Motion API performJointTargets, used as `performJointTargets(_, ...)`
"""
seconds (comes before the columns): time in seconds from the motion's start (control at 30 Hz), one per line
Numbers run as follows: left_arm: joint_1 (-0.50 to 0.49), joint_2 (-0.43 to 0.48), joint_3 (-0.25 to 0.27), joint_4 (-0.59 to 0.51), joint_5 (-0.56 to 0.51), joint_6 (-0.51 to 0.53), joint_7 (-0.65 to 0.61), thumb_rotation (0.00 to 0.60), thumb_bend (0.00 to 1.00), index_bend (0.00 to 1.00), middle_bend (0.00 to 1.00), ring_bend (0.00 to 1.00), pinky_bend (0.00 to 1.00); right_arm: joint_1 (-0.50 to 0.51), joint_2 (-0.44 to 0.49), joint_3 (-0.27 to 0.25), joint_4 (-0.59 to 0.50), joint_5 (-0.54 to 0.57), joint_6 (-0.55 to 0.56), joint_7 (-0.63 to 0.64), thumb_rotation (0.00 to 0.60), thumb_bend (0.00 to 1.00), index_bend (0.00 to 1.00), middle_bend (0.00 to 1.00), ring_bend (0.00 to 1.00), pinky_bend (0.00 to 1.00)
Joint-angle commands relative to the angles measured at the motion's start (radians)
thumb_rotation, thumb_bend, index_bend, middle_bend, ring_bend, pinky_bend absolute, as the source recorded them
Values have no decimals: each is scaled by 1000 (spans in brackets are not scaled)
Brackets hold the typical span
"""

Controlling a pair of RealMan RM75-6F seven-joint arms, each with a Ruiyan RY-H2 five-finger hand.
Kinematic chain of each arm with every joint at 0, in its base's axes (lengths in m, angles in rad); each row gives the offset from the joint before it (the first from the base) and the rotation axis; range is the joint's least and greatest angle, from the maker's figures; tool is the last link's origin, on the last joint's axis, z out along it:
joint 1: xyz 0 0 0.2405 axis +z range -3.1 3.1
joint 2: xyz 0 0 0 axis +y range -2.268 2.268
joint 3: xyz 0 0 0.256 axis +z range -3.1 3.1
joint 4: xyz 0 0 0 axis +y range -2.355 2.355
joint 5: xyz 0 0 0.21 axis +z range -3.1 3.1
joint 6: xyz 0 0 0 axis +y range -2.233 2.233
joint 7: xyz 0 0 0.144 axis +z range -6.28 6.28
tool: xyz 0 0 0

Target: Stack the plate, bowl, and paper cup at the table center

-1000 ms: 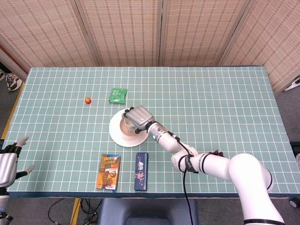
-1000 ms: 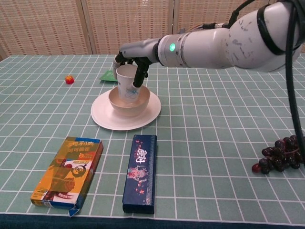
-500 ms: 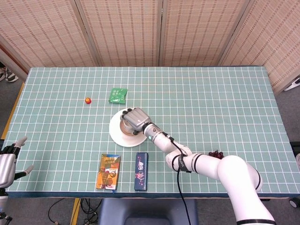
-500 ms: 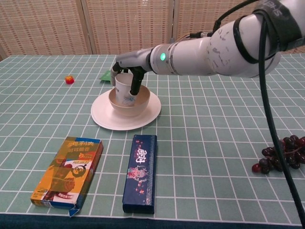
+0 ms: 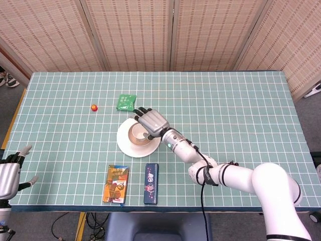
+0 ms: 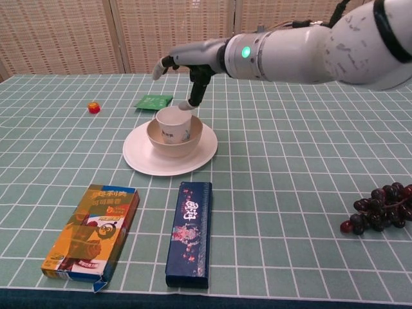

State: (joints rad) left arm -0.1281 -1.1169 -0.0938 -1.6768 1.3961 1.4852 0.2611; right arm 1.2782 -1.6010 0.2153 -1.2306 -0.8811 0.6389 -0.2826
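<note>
A white plate (image 5: 122,142) (image 6: 138,157) lies near the table's middle with a tan bowl (image 5: 134,143) (image 6: 172,147) on it. A white paper cup (image 5: 139,132) (image 6: 172,121) stands upright inside the bowl. My right hand (image 5: 153,122) (image 6: 195,63) hovers just above and behind the cup, fingers spread, holding nothing and clear of the cup. My left hand (image 5: 10,173) sits off the table's near left corner with its fingers apart and nothing in it; the chest view does not show it.
A green packet (image 5: 126,102) (image 6: 153,101) and a small red object (image 5: 94,107) (image 6: 94,107) lie behind the plate. An orange box (image 5: 116,184) (image 6: 93,228) and a dark blue box (image 5: 151,183) (image 6: 190,232) lie near the front edge. Grapes (image 6: 380,207) sit at the right.
My right hand let go of the paper cup, spread its fingers and rose up and back. The cup now stands in the bowl by itself. The left hand barely moved.
</note>
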Motion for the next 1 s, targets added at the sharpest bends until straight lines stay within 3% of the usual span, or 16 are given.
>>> performJointTargets(0.03,-4,-1,-2,-3,2,-3,3,600,111,147,303,339,493,-97,119,-12,-139,-56,122,10,600,331,119,128,49,205)
performJointTargets(0.33,-20,-2,-10,-12,-1,-16,19,600,111,147,303,338,493,-357,342,-100,-380,-193,428,24,600,333,168,199,100,206)
performJointTargets(0.5,-27,0,-20,-19,-26,-27,39,600,111,147,303,337,492,-523,442,-179,-461,-286,592,47,600,333,167,201,100,207)
performJointTargets(0.73,-40,-8,-34,-29,-59,-39,68,600,111,147,303,332,493,-765,507,-283,-449,-389,811,122,600,333,168,203,100,207)
performJointTargets(1.0,-47,-23,-37,-43,-79,-38,113,600,111,147,303,332,492,-958,503,-332,-385,-455,941,214,600,334,171,211,100,207)
